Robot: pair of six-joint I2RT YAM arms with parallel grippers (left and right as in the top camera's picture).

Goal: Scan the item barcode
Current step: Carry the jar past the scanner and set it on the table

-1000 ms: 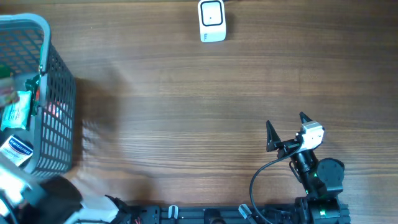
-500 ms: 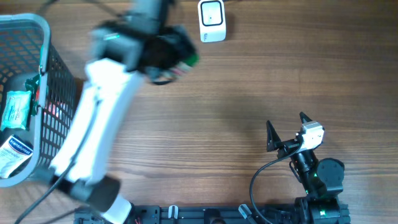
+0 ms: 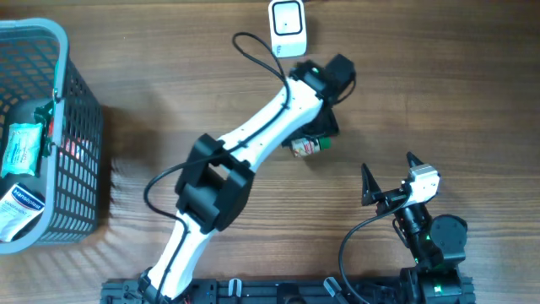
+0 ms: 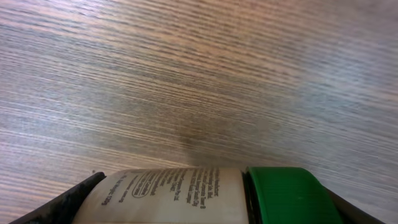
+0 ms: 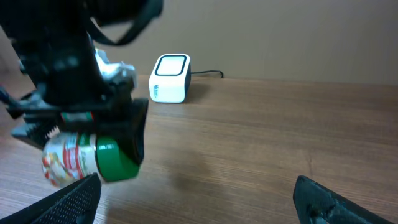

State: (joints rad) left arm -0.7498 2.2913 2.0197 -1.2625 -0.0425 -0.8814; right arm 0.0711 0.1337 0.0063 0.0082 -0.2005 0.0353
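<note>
A brown wood-grain surface (image 3: 439, 76) fills the scene, with a white box-shaped barcode scanner (image 3: 288, 28) standing at its far edge and a grey plastic mesh basket (image 3: 80, 152) at the left, holding flat printed packets (image 3: 21, 150). The white left arm reaches diagonally across the middle, and its left hand (image 3: 314, 142) is clamped on a small cylindrical bottle with a green cap and a pale printed label (image 3: 309, 147). The bottle is a little nearer than the scanner and slightly to its right. It lies on its side, its long axis roughly level with the surface and running left to right in the overhead view, green cap toward the right. The wrist view shows the black fingers (image 4: 68, 200) pressing at its two ends, one on the base and one beyond the cap, so it is gripped lengthwise. From the right wrist camera it appears to hang just clear of the wood, label side facing that camera. The right hand (image 3: 388, 169) sits near the front right, well apart from the bottle, its fingers spread wide and holding nothing.
</note>
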